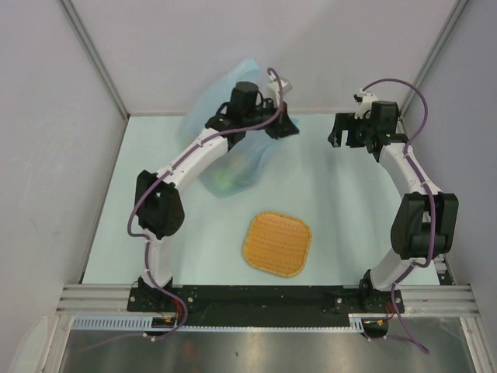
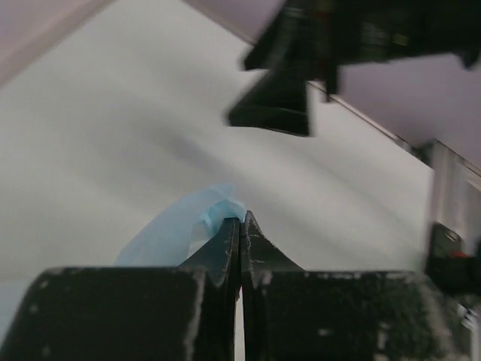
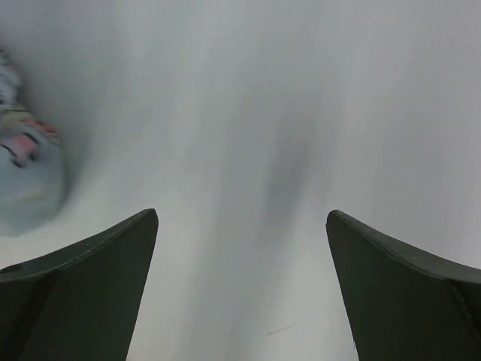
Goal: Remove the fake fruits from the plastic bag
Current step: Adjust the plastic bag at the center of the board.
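The pale blue plastic bag [image 1: 233, 155] hangs lifted at the back left, draped under my left arm. Something green [image 1: 225, 180] shows through its lower end; the other fruits are hidden. My left gripper [image 1: 283, 124] is shut on a pinch of the bag's edge [image 2: 188, 226], and its jaws [image 2: 241, 222] are pressed together in the left wrist view. My right gripper [image 1: 342, 130] is open and empty, to the right of the left gripper and apart from the bag. In the right wrist view [image 3: 240, 214] the bag [image 3: 26, 188] sits at the left edge with a reddish blur inside.
A woven orange tray [image 1: 276, 244] lies flat on the table's near middle, with nothing on it. Grey walls close off the back and sides. My right gripper also shows in the left wrist view [image 2: 285, 83], dark and blurred.
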`<state>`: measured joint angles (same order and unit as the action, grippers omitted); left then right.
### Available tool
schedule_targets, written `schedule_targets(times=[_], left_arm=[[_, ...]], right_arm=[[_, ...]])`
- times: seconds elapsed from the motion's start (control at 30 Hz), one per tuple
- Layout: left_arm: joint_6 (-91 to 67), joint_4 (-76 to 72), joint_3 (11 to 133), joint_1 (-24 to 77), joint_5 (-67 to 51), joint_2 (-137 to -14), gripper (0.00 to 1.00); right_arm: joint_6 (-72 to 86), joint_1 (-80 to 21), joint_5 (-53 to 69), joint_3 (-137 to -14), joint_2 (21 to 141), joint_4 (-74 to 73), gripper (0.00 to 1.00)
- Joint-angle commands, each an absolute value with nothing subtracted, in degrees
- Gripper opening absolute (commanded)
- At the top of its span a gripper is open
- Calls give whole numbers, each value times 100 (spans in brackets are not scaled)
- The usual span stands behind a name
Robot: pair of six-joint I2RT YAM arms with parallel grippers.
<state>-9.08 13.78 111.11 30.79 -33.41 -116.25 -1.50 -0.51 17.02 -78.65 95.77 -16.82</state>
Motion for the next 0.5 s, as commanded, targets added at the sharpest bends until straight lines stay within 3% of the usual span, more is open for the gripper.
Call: schedule_targets(times=[0.0,0.07,0.3,0.47], left_arm=[[-671,2086,10987,3331,-4597,-11347,0],[-13,2939,10645,3244,-4466,-10988,0],[1116,3655,8002,2830,-3341,-8923,0],[1187,3630,7401,2733,-3199,-8122,0]], right_arm=[[-158,-70,2065,-8078,9325,-1512,100],[-211,-53,2170,-8033,9273,-1538,100],[-140,-123,3081,-8243,9290,-1275,100],[-1359,-1141,3236,-8596,9273,-1485,100]])
